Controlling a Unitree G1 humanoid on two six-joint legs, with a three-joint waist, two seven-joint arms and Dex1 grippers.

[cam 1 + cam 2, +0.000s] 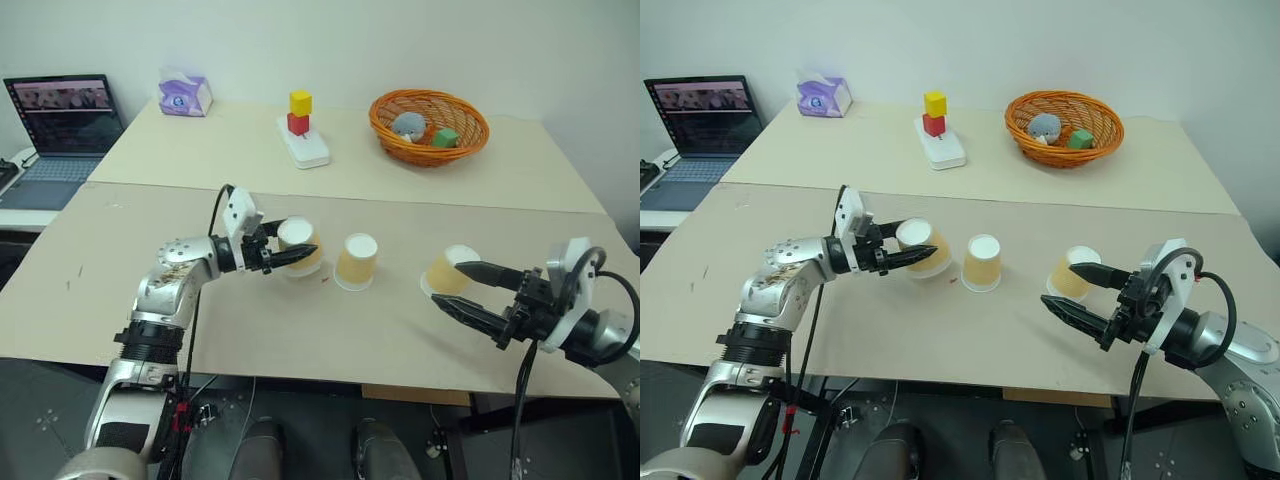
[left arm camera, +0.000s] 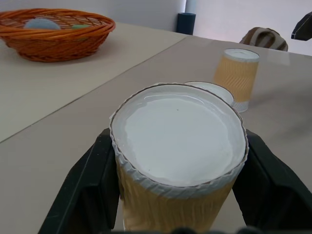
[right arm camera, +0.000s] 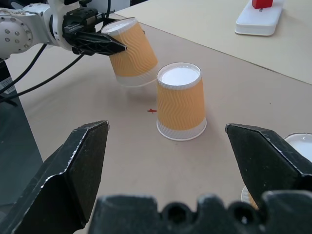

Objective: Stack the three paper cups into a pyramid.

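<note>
Two beige tabletops (image 1: 330, 330) are seen pushed together before a plain white wall, the seam between them running across the scene. On the far top are placed a purple tissue box (image 1: 184, 96), a white block (image 1: 303, 142) bearing a red cube with a yellow cube upon it, and an orange wicker basket (image 1: 429, 126) in which a grey thing and a green thing lie. An open laptop (image 1: 58, 130) is set on a separate desk at the far left. On the near top, one paper cup (image 1: 298, 246) is pinched between the fingers of the left gripper (image 1: 290, 256), tilted and lifted partly off the surface. Just beside it, a middle cup (image 1: 356, 262) stands upside down and apart. A third cup (image 1: 449, 270) stands upside down near the right gripper (image 1: 462, 290), whose fingers are spread wide and empty.
</note>
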